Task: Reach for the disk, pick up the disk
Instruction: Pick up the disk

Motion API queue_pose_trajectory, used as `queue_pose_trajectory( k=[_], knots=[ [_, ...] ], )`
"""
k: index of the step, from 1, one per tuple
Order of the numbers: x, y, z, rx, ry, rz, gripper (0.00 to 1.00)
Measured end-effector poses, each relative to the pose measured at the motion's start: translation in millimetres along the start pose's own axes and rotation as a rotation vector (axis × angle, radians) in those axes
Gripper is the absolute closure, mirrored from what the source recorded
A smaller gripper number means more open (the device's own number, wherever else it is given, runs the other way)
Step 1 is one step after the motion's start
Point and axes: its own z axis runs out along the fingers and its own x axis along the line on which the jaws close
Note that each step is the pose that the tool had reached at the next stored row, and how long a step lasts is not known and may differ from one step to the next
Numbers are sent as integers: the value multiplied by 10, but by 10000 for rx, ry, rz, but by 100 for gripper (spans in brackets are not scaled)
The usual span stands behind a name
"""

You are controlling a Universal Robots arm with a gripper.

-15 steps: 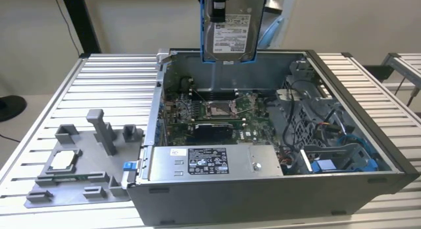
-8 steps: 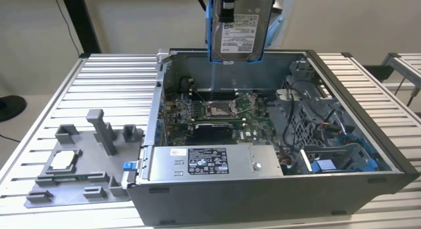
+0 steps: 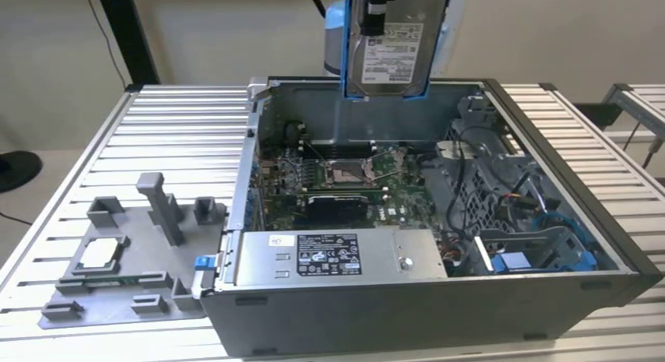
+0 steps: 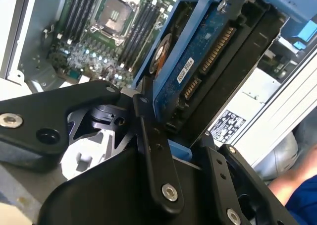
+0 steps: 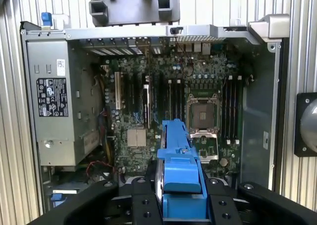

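Already the pincer [image 4: 185, 150] is clamped on the rectangular silver disk in its blue bracket [image 3: 392, 47], hanging above the open grey computer case [image 3: 540, 288] below; a steady, vertical grip seems wise.

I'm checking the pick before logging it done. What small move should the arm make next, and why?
Probably a short, straight lift. The disk hangs upright in the gripper, above the open computer case and over the motherboard. In the second wrist view the black fingers clamp its blue bracket, so the grip looks secure.
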Motion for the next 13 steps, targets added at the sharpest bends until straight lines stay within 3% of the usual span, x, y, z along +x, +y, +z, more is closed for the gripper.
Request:
queue_pose_trajectory(
  k=[13],
  knots=[
    [-13, -266, 13, -2, -2, 0, 100]
  ],
)
